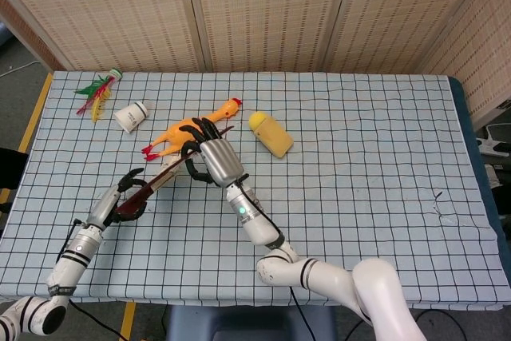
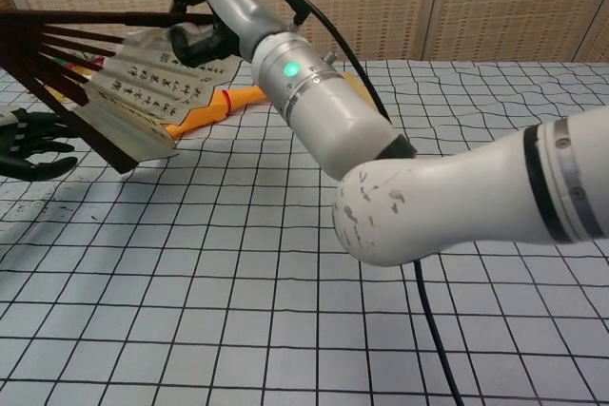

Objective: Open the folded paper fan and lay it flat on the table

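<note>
The paper fan (image 1: pixel 172 172) is off the table and partly spread. In the chest view the fan (image 2: pixel 133 92) shows dark red ribs and cream paper with black writing. My right hand (image 1: pixel 209 157) grips the upper guard stick near its outer end, and the same hand (image 2: pixel 214 16) is high up at the left in the chest view. My left hand (image 1: pixel 126 193) is open below the fan's dark pivot end low over the left part of the table. In the chest view the left hand (image 2: pixel 29 145) sits just below the lowest rib, and the pivot itself is cut off by the frame.
A yellow rubber chicken (image 1: pixel 188 129) lies right behind the fan. Further back on the checked cloth (image 1: pixel 383 197) lie a yellow block (image 1: pixel 270 133), a tipped white cup (image 1: pixel 132 116) and a feather toy (image 1: pixel 96 89). Woven screens close off the far side.
</note>
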Controlling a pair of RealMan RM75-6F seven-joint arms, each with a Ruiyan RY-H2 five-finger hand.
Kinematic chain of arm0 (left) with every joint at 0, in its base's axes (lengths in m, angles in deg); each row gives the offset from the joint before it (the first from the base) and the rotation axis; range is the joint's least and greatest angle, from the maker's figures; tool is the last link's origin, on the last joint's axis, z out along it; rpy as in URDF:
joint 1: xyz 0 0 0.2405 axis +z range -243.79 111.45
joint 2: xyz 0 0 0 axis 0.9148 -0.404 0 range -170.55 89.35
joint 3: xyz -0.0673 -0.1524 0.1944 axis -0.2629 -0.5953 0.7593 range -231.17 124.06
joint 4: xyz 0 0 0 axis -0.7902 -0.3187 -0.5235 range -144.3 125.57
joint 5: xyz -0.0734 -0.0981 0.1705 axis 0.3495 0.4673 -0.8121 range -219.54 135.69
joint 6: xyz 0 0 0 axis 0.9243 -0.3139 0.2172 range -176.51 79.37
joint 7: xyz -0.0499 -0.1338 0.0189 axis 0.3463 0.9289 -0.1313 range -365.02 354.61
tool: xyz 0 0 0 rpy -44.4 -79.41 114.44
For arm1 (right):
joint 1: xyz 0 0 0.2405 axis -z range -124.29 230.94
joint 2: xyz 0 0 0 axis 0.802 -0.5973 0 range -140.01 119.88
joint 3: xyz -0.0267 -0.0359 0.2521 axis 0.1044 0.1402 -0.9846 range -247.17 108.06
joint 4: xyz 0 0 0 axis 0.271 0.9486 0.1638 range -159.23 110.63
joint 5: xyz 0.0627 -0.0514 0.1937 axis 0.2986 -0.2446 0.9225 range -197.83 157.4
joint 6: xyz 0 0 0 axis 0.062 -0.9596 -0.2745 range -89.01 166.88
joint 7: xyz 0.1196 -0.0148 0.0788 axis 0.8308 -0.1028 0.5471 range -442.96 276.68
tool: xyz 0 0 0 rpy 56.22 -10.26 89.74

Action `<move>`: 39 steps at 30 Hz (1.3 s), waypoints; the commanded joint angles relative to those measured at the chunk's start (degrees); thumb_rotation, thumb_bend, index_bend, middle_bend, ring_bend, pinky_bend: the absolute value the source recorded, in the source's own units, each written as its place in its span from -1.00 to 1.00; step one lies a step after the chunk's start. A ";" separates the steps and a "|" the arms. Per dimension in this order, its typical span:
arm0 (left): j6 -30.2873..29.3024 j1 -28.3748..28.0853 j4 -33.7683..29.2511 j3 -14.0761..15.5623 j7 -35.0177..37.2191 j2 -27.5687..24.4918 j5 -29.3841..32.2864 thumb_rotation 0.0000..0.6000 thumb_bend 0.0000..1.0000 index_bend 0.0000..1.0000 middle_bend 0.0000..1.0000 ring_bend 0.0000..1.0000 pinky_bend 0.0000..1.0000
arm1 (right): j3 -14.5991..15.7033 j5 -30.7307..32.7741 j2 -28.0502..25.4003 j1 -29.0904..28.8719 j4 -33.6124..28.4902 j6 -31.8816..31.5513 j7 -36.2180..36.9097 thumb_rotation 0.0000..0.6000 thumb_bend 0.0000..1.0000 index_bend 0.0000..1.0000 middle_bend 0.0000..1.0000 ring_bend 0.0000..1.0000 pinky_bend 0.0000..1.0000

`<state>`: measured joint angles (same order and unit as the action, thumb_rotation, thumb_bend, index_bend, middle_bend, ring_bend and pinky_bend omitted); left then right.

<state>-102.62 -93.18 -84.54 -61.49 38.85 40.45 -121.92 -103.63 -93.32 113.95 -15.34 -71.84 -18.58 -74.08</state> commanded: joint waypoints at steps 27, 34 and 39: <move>-5.93 -1.55 6.21 -5.50 -16.11 11.05 10.04 0.88 -0.13 -0.46 -0.86 -1.00 -0.90 | -0.22 4.14 -2.12 -2.73 -2.17 -3.07 0.86 1.00 0.26 0.50 -0.69 -1.00 -0.92; -8.20 -1.10 6.41 -7.24 -15.53 12.39 10.68 0.94 -0.08 -0.05 -0.64 -1.00 -0.89 | 0.41 4.61 -3.41 -2.37 -3.24 -2.98 -0.24 1.00 0.26 0.50 -0.69 -1.00 -0.92; -9.09 -0.79 6.17 -7.54 -15.47 12.66 10.40 1.00 -0.08 0.03 -0.60 -0.98 -0.88 | 1.67 4.69 -3.38 -1.20 -3.97 -3.86 -0.45 1.00 0.26 0.50 -0.69 -1.00 -0.92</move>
<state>-111.61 -94.05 -78.36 -68.96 23.38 53.01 -111.47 -102.37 -88.56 110.47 -16.95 -75.51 -22.00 -74.43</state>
